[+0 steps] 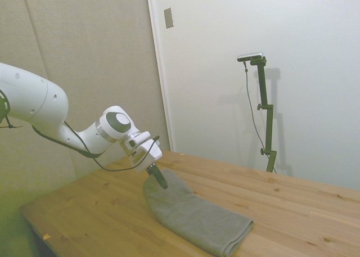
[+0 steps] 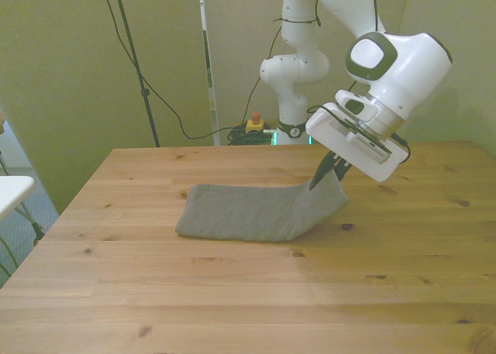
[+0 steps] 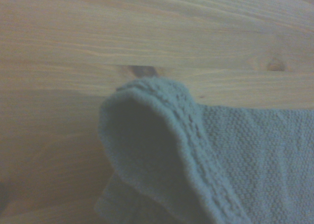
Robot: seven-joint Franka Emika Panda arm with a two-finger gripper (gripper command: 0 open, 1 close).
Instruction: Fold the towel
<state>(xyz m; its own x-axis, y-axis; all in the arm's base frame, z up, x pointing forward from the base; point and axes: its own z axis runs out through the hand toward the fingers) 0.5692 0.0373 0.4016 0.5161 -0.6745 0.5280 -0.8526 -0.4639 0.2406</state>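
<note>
The gripper (image 1: 158, 176) is tilted down at one end of the towel (image 1: 194, 215), its dark fingers pinched on the cloth there and holding that end raised off the wooden table (image 1: 101, 212); in the front view the gripper (image 2: 329, 170) sits at the lifted corner on that view's right, while the rest of the towel (image 2: 248, 212) lies flat toward the middle of the table (image 2: 232, 292). The wrist view shows the towel (image 3: 196, 160) curling up from the boards, a stitched hem running along the raised edge (the weave is coarse and looks thick). By the look of it the cloth is soft and limp: the lifted end drapes in a smooth slope down to the flat part, with no stiffness to carry its own shape, so it will likely sag and trail wherever it is pulled. It seems light, and the textured weave should give the fingers decent friction, though layers may slide apart if only the top one is caught. The hemmed end is the sensible place to hold, taking all layers together near the middle of the short edge, so the fold comes over evenly rather than twisting toward one corner.
</note>
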